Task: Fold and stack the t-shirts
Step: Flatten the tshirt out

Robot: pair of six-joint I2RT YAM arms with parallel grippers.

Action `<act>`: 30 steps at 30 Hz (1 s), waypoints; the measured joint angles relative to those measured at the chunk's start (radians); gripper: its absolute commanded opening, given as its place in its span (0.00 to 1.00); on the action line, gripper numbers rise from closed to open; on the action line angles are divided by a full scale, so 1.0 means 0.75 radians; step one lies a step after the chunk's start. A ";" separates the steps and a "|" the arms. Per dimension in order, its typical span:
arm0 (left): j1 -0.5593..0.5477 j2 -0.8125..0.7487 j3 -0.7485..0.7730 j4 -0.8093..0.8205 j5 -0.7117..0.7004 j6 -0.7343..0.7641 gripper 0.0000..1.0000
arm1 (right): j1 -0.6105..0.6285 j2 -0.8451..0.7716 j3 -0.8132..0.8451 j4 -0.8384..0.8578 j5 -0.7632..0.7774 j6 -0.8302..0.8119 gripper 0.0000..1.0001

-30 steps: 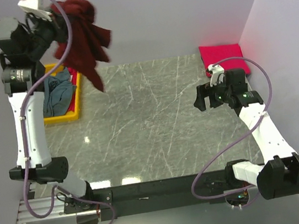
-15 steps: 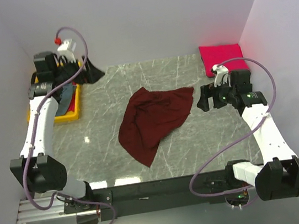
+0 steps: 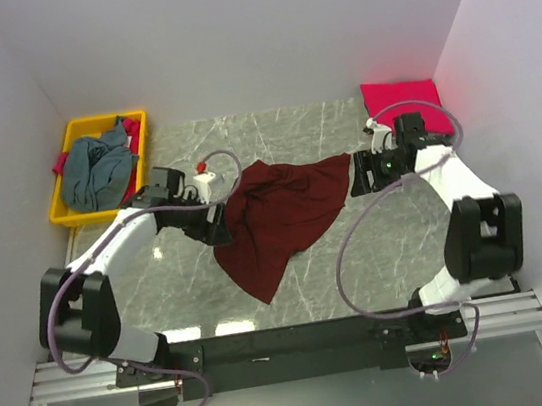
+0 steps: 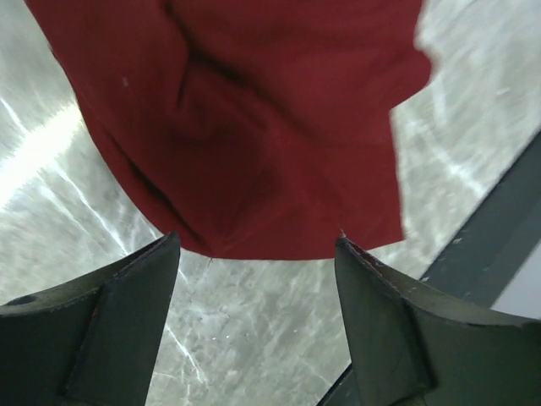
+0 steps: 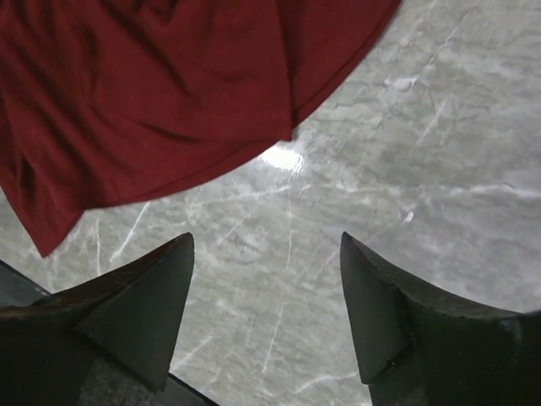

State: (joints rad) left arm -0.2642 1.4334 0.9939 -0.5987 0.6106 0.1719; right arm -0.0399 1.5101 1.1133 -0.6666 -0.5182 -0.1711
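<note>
Several t-shirts are in sight. The dark maroon t-shirt (image 3: 282, 211) lies rumpled and unfolded in the middle of the tabletop (image 3: 378, 248). The pink-red t-shirt (image 3: 400, 102) rests as a flat, neat patch at the far right corner, and the grey-blue t-shirt (image 3: 95, 172) is heaped in the yellow bin (image 3: 88, 122) at the far left. My left tool (image 3: 216, 226) sits low at the maroon shirt's left edge, released, its fingers (image 4: 127, 304) spread wide with only the cloth's hem and marble showing between them. My right tool (image 3: 360, 175) is at the shirt's right corner, released as well, spread over bare marble just beside the hem and gripping nothing.
</note>
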 measured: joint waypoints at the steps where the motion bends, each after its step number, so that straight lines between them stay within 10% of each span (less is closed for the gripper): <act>1: -0.014 0.023 -0.011 0.004 -0.023 0.001 0.81 | 0.000 0.045 0.020 0.002 0.001 0.010 0.75; 11: -0.122 0.226 -0.046 0.080 -0.264 -0.003 0.74 | 0.025 0.423 0.273 0.094 0.017 0.149 0.73; 21: -0.138 0.342 -0.011 0.093 -0.379 -0.011 0.02 | 0.154 0.635 0.394 0.163 0.044 0.199 0.73; 30: -0.077 0.298 -0.025 -0.005 -0.428 0.090 0.01 | 0.158 0.768 0.531 0.160 0.270 0.286 0.33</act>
State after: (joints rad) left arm -0.3222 1.6566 0.9752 -0.6022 0.2893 0.2390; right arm 0.0788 2.0857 1.5116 -0.5465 -0.3161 0.0433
